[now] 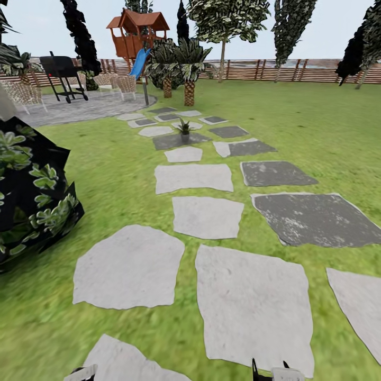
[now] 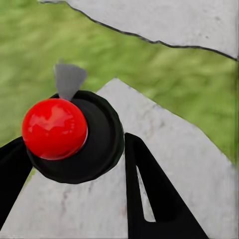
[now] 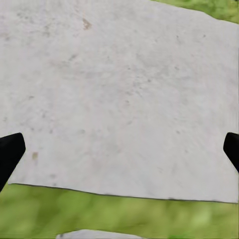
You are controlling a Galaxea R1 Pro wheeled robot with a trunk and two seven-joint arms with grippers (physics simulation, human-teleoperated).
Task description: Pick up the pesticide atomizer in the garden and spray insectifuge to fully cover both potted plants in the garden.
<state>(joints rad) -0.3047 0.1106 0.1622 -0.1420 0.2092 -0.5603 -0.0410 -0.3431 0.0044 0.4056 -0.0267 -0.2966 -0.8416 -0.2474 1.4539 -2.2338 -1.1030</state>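
Observation:
Between the black fingers (image 2: 154, 199) of my left gripper (image 2: 72, 142) sits the pesticide atomizer (image 2: 74, 134), seen end-on: a red ball on a round black cap with a pale grey nozzle tip. The left gripper is shut on it above a pale stepping stone. My right gripper (image 3: 122, 149) is open, its fingers wide apart over another pale stone. Both gripper tips peek in at the bottom of the head view, left gripper (image 1: 82, 373) and right gripper (image 1: 272, 372). One potted plant (image 1: 184, 128) stands far ahead on a dark stone in the garden lawn (image 1: 307, 127).
Grey and white stepping stones (image 1: 206, 217) lead ahead across the grass. A big dark bush (image 1: 32, 196) crowds the left side. Two palms (image 1: 189, 79), a playhouse with a blue slide (image 1: 136, 37), a black grill (image 1: 62, 74) and the wooden fence (image 1: 317, 71) stand far back.

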